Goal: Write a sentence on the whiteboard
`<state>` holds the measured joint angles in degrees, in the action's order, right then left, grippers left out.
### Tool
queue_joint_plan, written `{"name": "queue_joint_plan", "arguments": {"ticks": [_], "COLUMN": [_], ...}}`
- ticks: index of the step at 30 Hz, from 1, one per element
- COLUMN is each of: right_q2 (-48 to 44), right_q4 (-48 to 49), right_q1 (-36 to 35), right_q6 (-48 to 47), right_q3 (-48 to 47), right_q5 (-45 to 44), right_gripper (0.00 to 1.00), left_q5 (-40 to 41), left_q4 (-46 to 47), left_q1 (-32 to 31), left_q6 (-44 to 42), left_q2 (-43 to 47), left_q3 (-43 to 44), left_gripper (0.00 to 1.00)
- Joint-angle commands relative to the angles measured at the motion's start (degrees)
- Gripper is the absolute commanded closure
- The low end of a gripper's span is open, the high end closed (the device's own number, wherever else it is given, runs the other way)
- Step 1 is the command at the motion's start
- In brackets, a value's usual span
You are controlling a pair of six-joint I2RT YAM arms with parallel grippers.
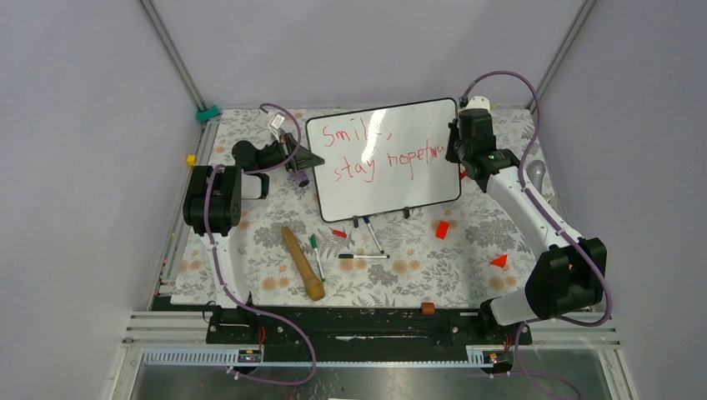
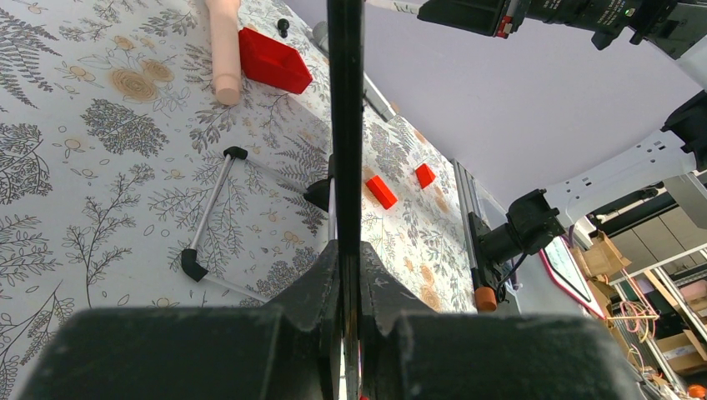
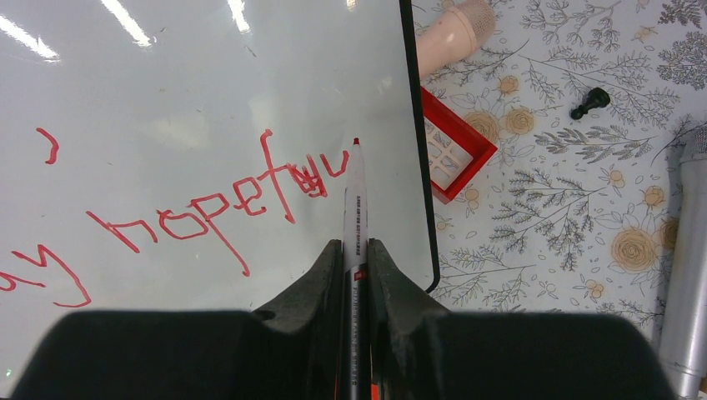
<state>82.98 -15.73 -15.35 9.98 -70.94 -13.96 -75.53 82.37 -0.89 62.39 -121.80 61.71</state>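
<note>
The whiteboard (image 1: 392, 187) stands tilted at the back middle of the table. The sentence (image 1: 383, 154) is on it in red, "Smile," above "stay hopefu" with smudged last letters. My left gripper (image 1: 310, 158) is shut on the board's left edge; in the left wrist view the thin black frame (image 2: 345, 100) runs up from between my left gripper's (image 2: 346, 246) closed jaws. My right gripper (image 3: 356, 246) is shut on a red marker (image 3: 355, 200), held at the board's right side (image 1: 457, 150). The marker's tip sits just right of the last red stroke (image 3: 333, 167), near the board's right edge.
In front of the board lie a wooden rolling pin (image 1: 302, 263), several loose markers (image 1: 363, 256), a red block (image 1: 442, 229) and a red wedge (image 1: 499, 261). A red tray (image 3: 454, 146), a black chess piece (image 3: 590, 102) and a silver cylinder (image 3: 688, 275) lie to the right of the board.
</note>
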Motion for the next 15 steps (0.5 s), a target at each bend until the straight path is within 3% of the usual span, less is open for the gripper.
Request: {"name": "queue_joint_plan", "arguments": {"ticks": [1, 15], "right_q2": [-1.5, 3.3], "right_q4": [2.4, -0.4], "right_q1": [0.2, 0.2], "right_q6": [0.4, -0.3], "right_q3": [-0.4, -6.9], "right_q5": [-0.1, -1.1], "right_gripper": [1.00, 1.00], "left_q5": [-5.7, -5.7], "left_q4": [2.1, 2.1], "left_q1": [-0.7, -0.7], "left_q6": [-0.8, -0.6], "left_q2": [3.1, 3.1], "left_q3": [-0.9, -0.7], "left_gripper": [1.00, 1.00]}}
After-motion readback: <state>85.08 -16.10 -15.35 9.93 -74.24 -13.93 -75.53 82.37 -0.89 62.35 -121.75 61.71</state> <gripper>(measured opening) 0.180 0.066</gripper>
